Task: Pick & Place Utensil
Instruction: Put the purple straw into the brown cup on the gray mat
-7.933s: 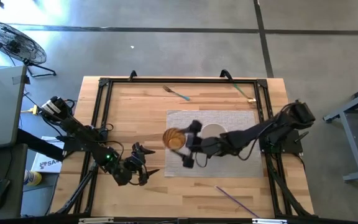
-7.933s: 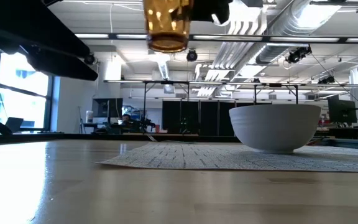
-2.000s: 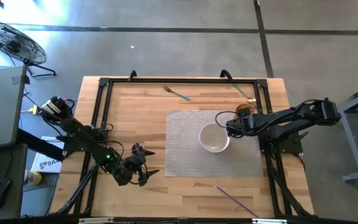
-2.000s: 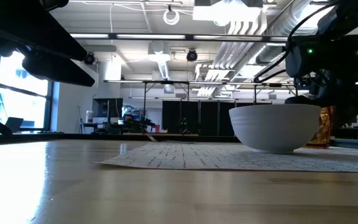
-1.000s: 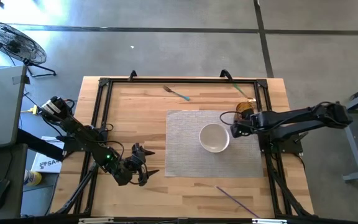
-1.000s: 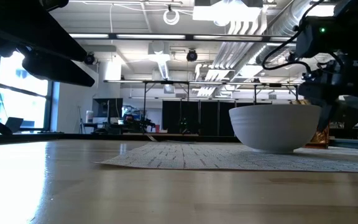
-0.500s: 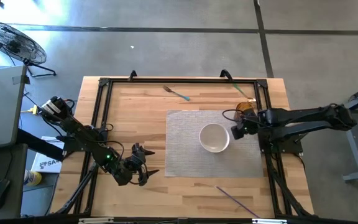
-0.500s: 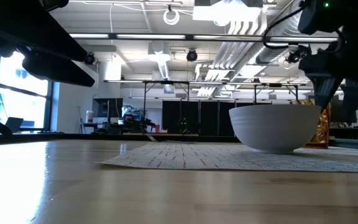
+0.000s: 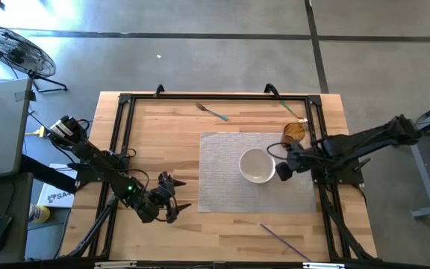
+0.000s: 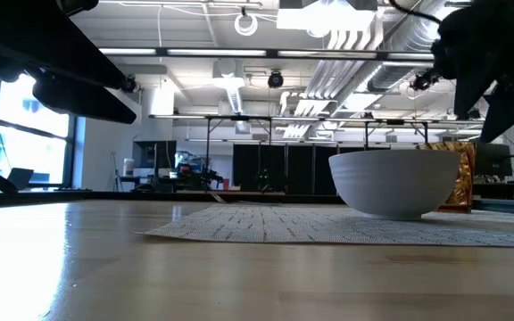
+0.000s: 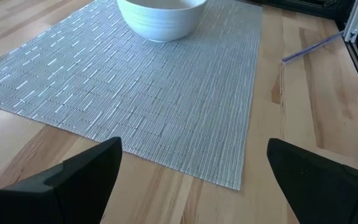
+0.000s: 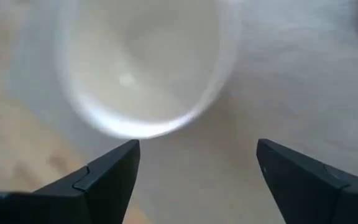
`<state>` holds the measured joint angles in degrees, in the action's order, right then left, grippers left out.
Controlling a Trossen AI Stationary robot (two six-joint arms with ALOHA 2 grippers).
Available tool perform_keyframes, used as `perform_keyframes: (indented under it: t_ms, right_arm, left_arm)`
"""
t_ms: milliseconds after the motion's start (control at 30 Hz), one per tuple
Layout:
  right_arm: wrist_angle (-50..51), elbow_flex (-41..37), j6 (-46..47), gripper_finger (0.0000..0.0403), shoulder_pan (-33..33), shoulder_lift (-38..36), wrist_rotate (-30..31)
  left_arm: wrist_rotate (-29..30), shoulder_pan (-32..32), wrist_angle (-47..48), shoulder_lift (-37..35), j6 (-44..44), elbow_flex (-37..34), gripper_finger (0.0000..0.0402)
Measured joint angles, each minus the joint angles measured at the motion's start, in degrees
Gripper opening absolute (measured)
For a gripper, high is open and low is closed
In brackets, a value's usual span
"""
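Count on the wooden worktop [image 9: 155, 142]: one white round bowl [image 9: 257, 165] on one woven grey placemat [image 9: 222, 175], one amber ribbed glass [image 9: 294, 132] at the mat's far right corner, one fork [image 9: 210, 112] near the far edge, one purple stick [image 9: 284, 242] near the front. Right hand [image 9: 282, 169] hovers just beside the bowl, fingers spread, empty. Left hand [image 9: 172, 200] hovers at front-left, also spread, empty.
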<state>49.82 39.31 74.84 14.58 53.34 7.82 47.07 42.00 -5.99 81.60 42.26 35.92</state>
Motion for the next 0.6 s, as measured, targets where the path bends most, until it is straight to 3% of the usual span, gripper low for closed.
perform_keyframes:
  t_ms: [300, 400, 600]
  right_arm:
    - [-24.1, 1.1, 3.1, 0.0303, 12.2, 15.4, -2.4]
    - [-23.2, 6.3, 3.2, 0.0293, 14.6, 21.8, -2.3]
    - [-10.1, 21.8, 4.0, 0.0267, 17.9, 32.6, -2.4]
  left_arm:
    - [1.2, 0.0, -0.2, 0.0, -1.9, 0.0, 0.0396]
    - [1.3, 0.0, -0.2, 0.0, -1.9, 0.0, 0.0396]
    - [1.9, 0.0, -0.1, 0.0, -2.1, 0.0, 0.0396]
